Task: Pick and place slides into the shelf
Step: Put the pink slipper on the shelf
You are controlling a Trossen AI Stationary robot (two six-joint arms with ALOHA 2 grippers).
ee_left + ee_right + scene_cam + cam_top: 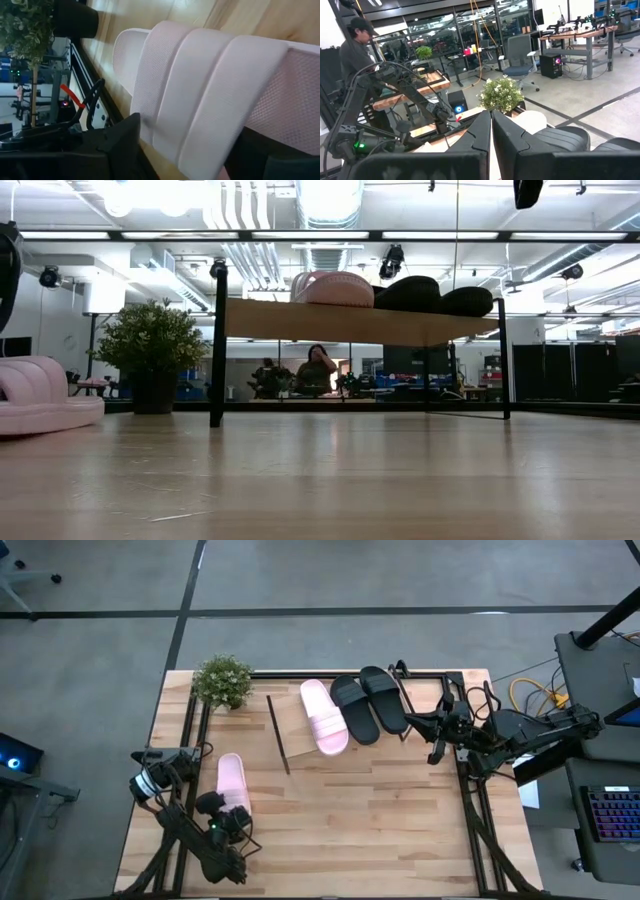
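Near the desk's (330, 810) left edge, the left end effector (232, 817) straddles one pale pink slide (232, 781), its fingers (117, 142) spread around the strap and not yet clamped. On the shelf (300, 730) at the back edge lie the other pink slide (324, 716) and two black slides (370, 702). Beside the shelf's right end, the right end effector (412, 724) is clenched on nothing; no writing is legible anywhere.

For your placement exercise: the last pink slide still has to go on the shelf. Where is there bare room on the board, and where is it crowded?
The shelf is bare at its left part, between its left edge and the pink slide already on it. The right part is crowded: two black slides lie side by side there. The remaining pink slide lies on the table at the left gripper.
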